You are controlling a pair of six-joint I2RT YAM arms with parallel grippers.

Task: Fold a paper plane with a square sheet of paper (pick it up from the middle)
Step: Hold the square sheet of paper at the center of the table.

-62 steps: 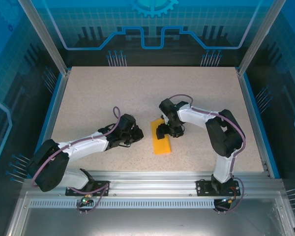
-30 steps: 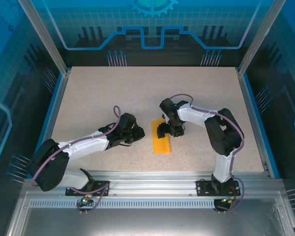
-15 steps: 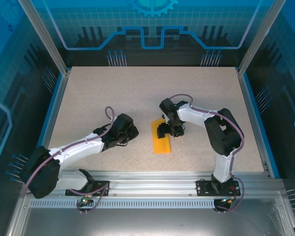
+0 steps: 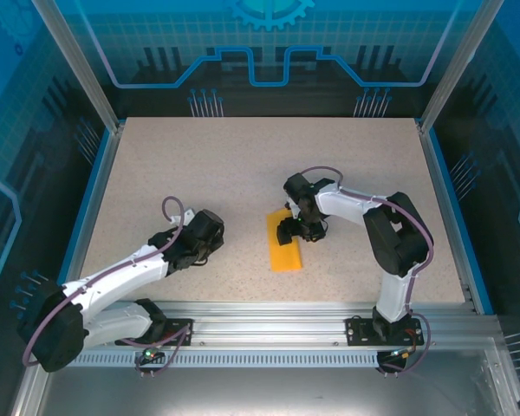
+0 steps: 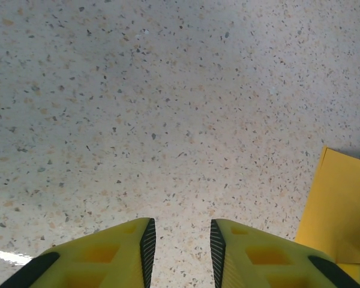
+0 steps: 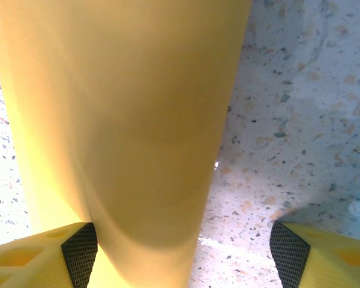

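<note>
The orange-yellow sheet of paper (image 4: 285, 249) lies flat on the table, folded into a narrow long shape that runs from far to near. My right gripper (image 4: 287, 230) hangs low over its far end, open wide. In the right wrist view the paper (image 6: 126, 120) passes between the fingers, close to the left fingertip (image 6: 79, 246), and the right one stands clear of it over bare table. My left gripper (image 4: 213, 243) is to the left of the paper, apart from it. Its fingers (image 5: 147, 240) stand a little apart over bare table, with the paper's edge (image 5: 342, 204) at the right.
The speckled beige tabletop (image 4: 243, 165) is bordered by blue rails and aluminium posts (image 4: 78, 69) at the sides. Both arm bases sit on the metal rail (image 4: 269, 321) along the near edge.
My left arm has drawn back to the left, away from the paper, and its jaws have parted a little. The right gripper and the paper have stayed in place.
</note>
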